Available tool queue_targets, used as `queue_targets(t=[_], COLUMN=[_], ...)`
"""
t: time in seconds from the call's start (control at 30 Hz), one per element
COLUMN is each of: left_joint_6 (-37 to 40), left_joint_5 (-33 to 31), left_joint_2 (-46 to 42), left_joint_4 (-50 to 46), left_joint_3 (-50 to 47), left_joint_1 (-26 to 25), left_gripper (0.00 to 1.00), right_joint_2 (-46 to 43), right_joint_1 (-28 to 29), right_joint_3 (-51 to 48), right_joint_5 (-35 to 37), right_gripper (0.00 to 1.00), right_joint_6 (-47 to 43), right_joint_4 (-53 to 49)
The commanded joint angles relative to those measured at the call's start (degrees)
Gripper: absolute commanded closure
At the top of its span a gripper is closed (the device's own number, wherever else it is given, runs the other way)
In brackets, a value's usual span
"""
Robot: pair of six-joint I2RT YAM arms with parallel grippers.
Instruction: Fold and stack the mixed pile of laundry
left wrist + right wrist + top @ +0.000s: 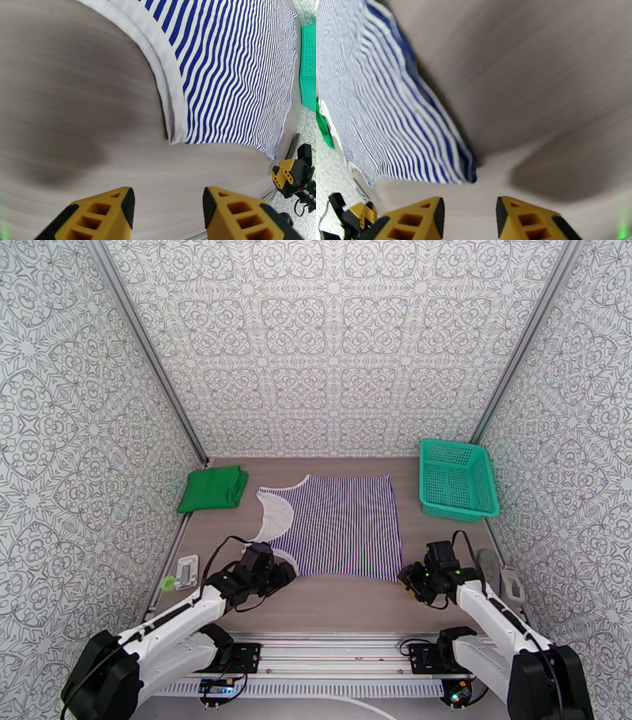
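Left gripper (168,205) and right gripper (470,211) are hovering with fingers apart, holding nothing, just off the near corners of the striped top (340,524), which is lying flat on the table (340,607) with the green T-shirt (212,488) sitting folded far-left; both corners likely want pinching at once and lifting evenly.

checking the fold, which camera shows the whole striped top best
Top external: the striped sleeveless top lies flat with most of its outline visible. The left wrist view shows just its white-trimmed near corner, the right wrist view a blurred corner.

White arms (170,623), black joints (103,676), yellow hollow-celled pincer fingers (104,216), black pads (128,205).
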Motion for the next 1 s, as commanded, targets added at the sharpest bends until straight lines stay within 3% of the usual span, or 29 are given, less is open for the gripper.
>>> queue_targets(t=[0.0, 0.23, 0.53, 0.7, 0.97], left_joint_6=[-0.9, -1.8, -5.9, -7.6, -9.5], left_joint_5=[0.2, -0.4, -6.2, -7.1, -9.5], left_joint_2=[1.4, 3.8, 6.5, 10.6, 16.3], left_joint_4=[2.9, 3.4, 1.4, 3.1, 4.4], left_joint_3=[0.6, 1.6, 4.3, 5.6, 8.8], left_joint_1=[-0.5, -0.7, -3.6, -4.5, -6.3], left_gripper=[0.48, 0.48, 0.49, 0.56, 0.58], right_joint_2=[1.7, 5.6, 5.6, 5.7, 5.5], right_joint_1=[-0.3, -0.3, -0.3, -0.3, -0.3], right_joint_3=[-0.6, -0.4, 2.3, 2.4, 2.6], right_joint_5=[-1.3, -0.5, 1.0, 0.9, 0.8], right_gripper=[0.62, 0.71, 0.86, 0.9, 0.92], right_joint_6=[4.1, 3.5, 1.2, 0.5, 0.2], right_joint_4=[5.2, 7.9, 5.9, 5.8, 6.0])
